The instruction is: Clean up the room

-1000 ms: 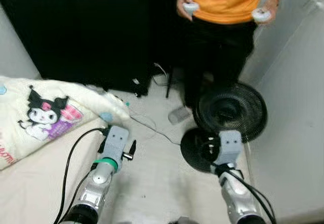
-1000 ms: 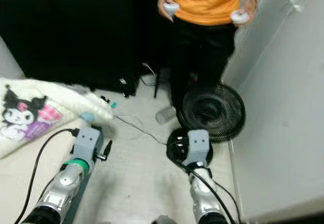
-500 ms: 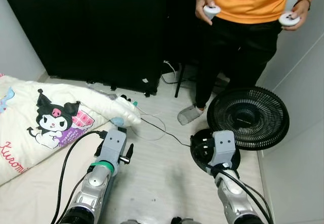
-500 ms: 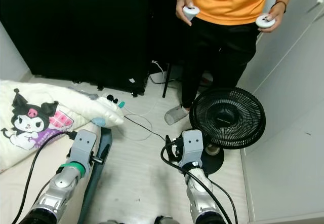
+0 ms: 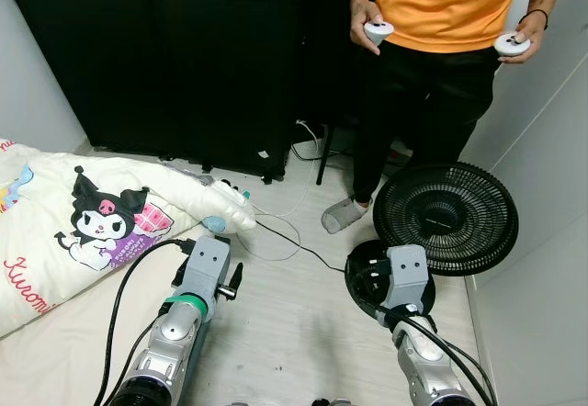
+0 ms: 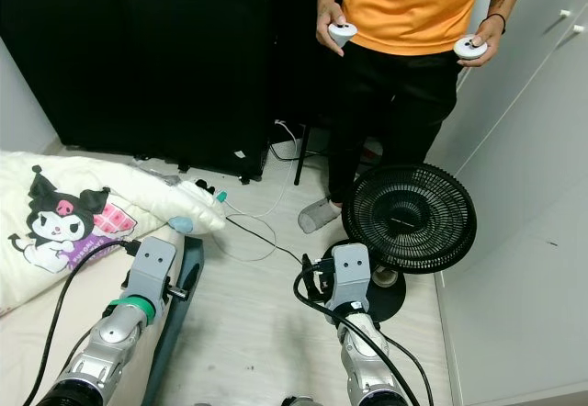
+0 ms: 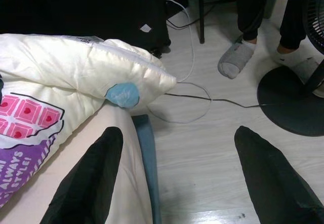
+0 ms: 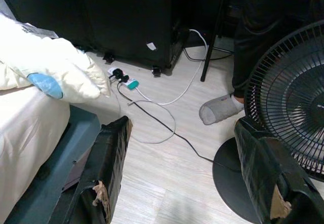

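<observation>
Left claw (image 7: pixel 172 183) fingers spread and empty over pale wood floor (image 5: pixel 294 323), right claw (image 8: pixel 190 183) likewise, cream cartoon-print duvet (image 5: pixel 83 222) beside, black round pedestal fan (image 5: pixel 447 218) near

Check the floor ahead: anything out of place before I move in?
Yes. A black cord trails loose across the floor from the fan toward the power strip, and the blanket hangs off the bed.

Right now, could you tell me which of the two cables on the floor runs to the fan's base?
The black cable: it crosses the floor to the fan's base. The white cable heads towards the black cabinet instead.
</observation>
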Available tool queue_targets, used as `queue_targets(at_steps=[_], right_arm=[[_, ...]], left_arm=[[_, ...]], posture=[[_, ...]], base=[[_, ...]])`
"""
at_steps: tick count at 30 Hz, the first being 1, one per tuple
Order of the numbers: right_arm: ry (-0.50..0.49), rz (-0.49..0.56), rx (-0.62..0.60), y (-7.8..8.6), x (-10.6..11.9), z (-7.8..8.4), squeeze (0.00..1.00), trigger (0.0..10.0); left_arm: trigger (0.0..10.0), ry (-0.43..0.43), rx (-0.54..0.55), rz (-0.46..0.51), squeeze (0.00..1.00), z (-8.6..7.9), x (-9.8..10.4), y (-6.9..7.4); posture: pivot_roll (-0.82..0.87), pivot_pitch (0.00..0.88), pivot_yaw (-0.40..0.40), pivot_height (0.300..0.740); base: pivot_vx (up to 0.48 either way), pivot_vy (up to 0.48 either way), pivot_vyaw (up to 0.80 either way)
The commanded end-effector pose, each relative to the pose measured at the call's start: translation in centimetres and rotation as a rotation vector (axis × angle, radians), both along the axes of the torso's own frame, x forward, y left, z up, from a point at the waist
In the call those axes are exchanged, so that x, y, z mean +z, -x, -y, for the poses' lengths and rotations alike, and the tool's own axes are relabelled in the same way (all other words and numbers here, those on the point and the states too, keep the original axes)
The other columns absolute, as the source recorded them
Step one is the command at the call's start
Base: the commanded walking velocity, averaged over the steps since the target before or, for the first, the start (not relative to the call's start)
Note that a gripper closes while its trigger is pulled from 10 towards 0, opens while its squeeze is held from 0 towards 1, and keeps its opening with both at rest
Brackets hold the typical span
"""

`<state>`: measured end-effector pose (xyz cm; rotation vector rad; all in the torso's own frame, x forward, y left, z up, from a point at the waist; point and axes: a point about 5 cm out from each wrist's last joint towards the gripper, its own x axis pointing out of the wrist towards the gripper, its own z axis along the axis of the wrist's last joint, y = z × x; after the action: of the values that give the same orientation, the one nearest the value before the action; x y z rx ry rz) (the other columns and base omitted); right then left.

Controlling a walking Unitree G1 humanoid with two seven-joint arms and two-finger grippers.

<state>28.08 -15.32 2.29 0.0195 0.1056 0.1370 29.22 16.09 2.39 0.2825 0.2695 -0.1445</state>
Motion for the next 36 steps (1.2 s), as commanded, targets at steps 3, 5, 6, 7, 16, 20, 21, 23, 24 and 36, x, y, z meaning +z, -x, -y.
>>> queue_targets(at_steps=[3, 5, 6, 7, 16, 20, 21, 23, 24, 36], right_arm=[[-0.007, -0.025, -0.006, 0.44, -0.57, 0.25, 0.00, 10.0], [-0.009, -0.024, -0.005, 0.44, -0.57, 0.21, 0.00, 10.0], [-0.010, -0.024, -0.004, 0.46, -0.58, 0.20, 0.00, 10.0], [-0.010, -0.025, -0.004, 0.49, -0.61, 0.19, 0.00, 10.0], [-0.008, -0.031, 0.003, 0.63, -0.77, 0.08, 0.00, 10.0], [-0.010, -0.030, 0.006, 0.56, -0.72, -0.01, 0.00, 10.0], [-0.010, -0.029, 0.007, 0.52, -0.70, -0.02, 0.00, 10.0], [-0.010, -0.029, 0.007, 0.49, -0.68, -0.03, 0.00, 10.0], [-0.010, -0.029, 0.008, 0.47, -0.67, -0.04, 0.00, 10.0], [-0.011, -0.025, 0.012, 0.33, -0.57, -0.14, 0.00, 10.0]], left_arm=[[10.0, -0.003, -0.005, -0.034, 0.00, 0.06, -0.69, 0.43], [10.0, -0.010, -0.008, -0.035, 0.00, 0.03, -0.73, 0.48], [10.0, -0.008, -0.008, -0.035, 0.00, 0.03, -0.75, 0.50], [10.0, -0.006, -0.008, -0.035, 0.00, 0.03, -0.75, 0.51], [10.0, 0.009, -0.010, -0.028, 0.00, 0.03, -0.67, 0.49], [10.0, 0.011, -0.010, -0.022, 0.00, 0.01, -0.59, 0.45], [10.0, 0.012, -0.010, -0.019, 0.00, 0.02, -0.55, 0.43], [10.0, 0.012, -0.010, -0.018, 0.00, 0.02, -0.53, 0.41], [10.0, 0.011, -0.009, -0.017, 0.00, 0.02, -0.52, 0.40], [10.0, 0.005, -0.003, -0.010, 0.00, -0.14, -0.37, 0.30]], posture=[[0.04, 0.064, 0.004, 0.711], [0.04, 0.064, 0.004, 0.711], [0.04, 0.064, 0.003, 0.711], [0.04, 0.064, 0.003, 0.711], [0.04, 0.063, 0.003, 0.711], [0.04, 0.061, 0.002, 0.711], [0.04, 0.061, 0.002, 0.711], [0.04, 0.058, 0.002, 0.711], [0.04, 0.058, 0.002, 0.711], [0.04, 0.052, 0.003, 0.711]], base=[[0.000, 0.000, 0.00], [0.000, 0.000, 0.00], [0.000, 0.000, 0.00], [0.000, 0.000, 0.00], [0.000, 0.000, 0.00], [0.000, 0.000, 0.00], [0.000, 0.000, 0.00], [0.000, 0.000, 0.00], [0.000, 0.000, 0.00], [-0.324, 0.000, 0.00]])
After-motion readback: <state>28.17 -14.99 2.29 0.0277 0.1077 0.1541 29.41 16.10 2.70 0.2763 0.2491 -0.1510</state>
